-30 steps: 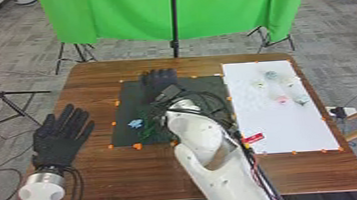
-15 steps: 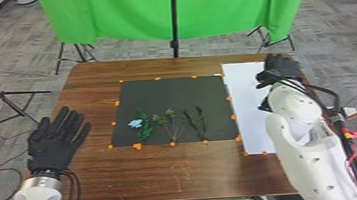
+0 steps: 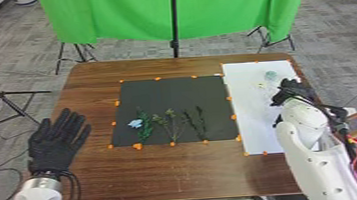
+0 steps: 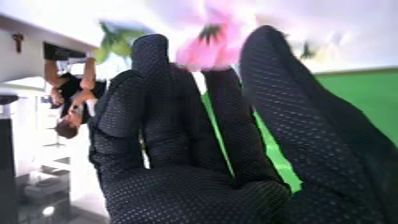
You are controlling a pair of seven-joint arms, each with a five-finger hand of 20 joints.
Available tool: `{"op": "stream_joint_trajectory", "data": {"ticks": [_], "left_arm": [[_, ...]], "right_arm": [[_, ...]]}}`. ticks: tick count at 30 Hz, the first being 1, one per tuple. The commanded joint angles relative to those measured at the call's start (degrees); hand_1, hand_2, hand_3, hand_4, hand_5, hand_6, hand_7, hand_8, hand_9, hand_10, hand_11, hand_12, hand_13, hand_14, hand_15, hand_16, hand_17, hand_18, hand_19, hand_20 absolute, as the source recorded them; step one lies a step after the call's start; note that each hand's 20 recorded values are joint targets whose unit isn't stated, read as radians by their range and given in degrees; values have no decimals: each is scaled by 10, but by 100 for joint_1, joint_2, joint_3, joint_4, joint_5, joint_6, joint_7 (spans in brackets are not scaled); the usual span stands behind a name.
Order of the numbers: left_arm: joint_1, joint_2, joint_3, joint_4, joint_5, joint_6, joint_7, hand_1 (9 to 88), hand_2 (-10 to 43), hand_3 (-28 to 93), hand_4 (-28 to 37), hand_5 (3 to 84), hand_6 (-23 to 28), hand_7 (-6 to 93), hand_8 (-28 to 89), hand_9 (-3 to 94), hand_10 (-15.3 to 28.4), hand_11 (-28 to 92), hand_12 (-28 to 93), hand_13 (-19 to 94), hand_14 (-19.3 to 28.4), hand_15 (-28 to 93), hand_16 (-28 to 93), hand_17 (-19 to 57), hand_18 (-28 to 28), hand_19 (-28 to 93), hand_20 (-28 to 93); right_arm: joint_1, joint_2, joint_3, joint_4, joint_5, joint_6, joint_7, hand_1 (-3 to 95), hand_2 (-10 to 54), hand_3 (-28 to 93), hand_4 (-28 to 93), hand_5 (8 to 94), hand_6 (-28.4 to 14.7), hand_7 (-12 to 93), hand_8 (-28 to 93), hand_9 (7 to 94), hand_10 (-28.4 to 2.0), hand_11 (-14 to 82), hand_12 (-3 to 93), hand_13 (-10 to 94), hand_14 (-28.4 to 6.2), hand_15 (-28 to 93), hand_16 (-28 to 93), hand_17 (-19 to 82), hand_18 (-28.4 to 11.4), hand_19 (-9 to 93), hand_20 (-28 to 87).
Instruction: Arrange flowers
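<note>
White sheet [image 3: 255,118], right | right hand [image 3: 290,92] open, thumb apart from fingers | pink flower [image 4: 210,46] just beyond the thumb-finger gap

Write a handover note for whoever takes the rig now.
Left hand: open, left of black mat.
Right hand: open over white sheet, pink flower at its fingertips; contact unclear.
Done: blue flower and green stems lie on the mat.
Left: probably the pink flower, plus pale flowers on the sheet.
</note>
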Motion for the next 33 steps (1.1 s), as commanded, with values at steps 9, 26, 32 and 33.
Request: {"op": "stream_joint_trajectory", "data": {"ticks": [9, 26, 32, 33], "left_arm": [[27, -43, 131, 43, -41, 63, -66, 322, 141, 729, -264, 475, 91, 162, -89, 394, 143, 198, 133, 300, 145, 391, -53, -37, 133, 310, 158], [-175, 187, 440, 128, -132, 128, 137, 324, 142, 728, -265, 468, 90, 158, -88, 392, 142, 196, 134, 298, 145, 392, -52, -37, 132, 311, 158], [-364, 325, 475, 58, -298, 655, 412, 324, 143, 729, -265, 464, 90, 160, -88, 389, 142, 200, 134, 297, 146, 394, -53, -38, 133, 316, 160], [-431, 382, 520, 57, -415, 781, 594, 324, 143, 729, -266, 464, 90, 161, -89, 389, 142, 201, 134, 296, 146, 394, -53, -39, 133, 319, 161]], "right_arm": [[-198, 53, -450, -32, -474, 2382, -482, 698, -95, 607, -283, 752, -31, 292, 98, 832, -119, 162, 475, 716, -85, 502, 447, 391, -227, 900, 431], [1683, -2550, -2305, 1282, -1405, 2274, -2960, 678, -95, 650, -283, 747, -30, 316, 93, 831, -121, 162, 479, 709, -84, 509, 449, 391, -228, 902, 435], [1522, -3385, -2224, 2038, -2521, 1924, -3274, 676, -95, 654, -283, 747, -30, 318, 89, 832, -121, 161, 474, 712, -84, 508, 445, 394, -229, 903, 431], [1535, -3521, -2151, 2204, -2733, 1873, -3325, 676, -95, 654, -283, 747, -31, 319, 89, 831, -121, 162, 475, 712, -84, 509, 444, 394, -229, 903, 431]]}}
